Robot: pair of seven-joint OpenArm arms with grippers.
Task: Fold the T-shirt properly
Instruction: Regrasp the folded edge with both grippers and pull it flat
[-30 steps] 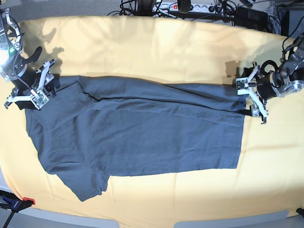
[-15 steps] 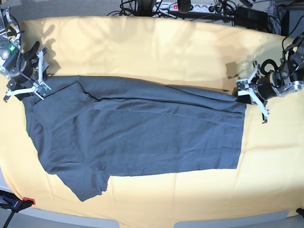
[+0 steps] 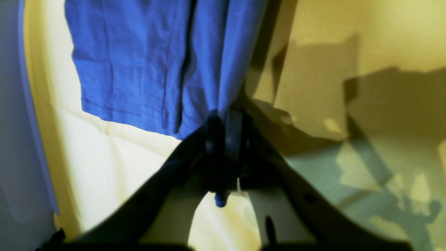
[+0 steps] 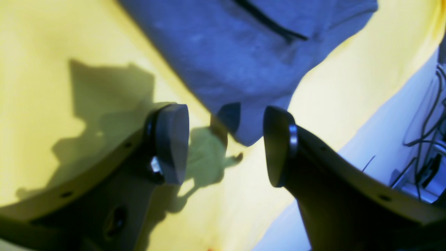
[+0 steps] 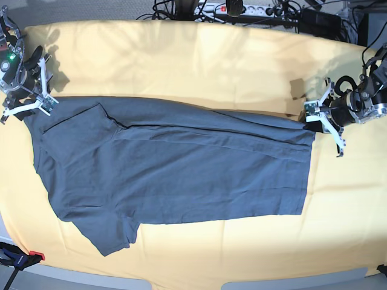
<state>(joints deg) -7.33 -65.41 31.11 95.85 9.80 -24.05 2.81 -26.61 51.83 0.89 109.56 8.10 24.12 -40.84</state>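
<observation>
Across the middle of the large yellow cloth lies the dark slate blue-grey short-sleeved cotton T-shirt, spread flat with its hem end to the right and its sleeve end to the left in the base view. At the right, the left gripper has its jaws pressed together on the far hem corner of the shirt; the left wrist view shows the fabric gathered into folds running down into the closed jaws. At the far left, the right gripper sits just beside the shirt's far shoulder corner with its jaws apart and holding nothing; in the right wrist view the two dark pads stand wide of each other with the shirt's edge lying on the cloth beyond them. One sleeve points toward the near left. Beyond the far edge of the cloth run black cables and a white power strip.
</observation>
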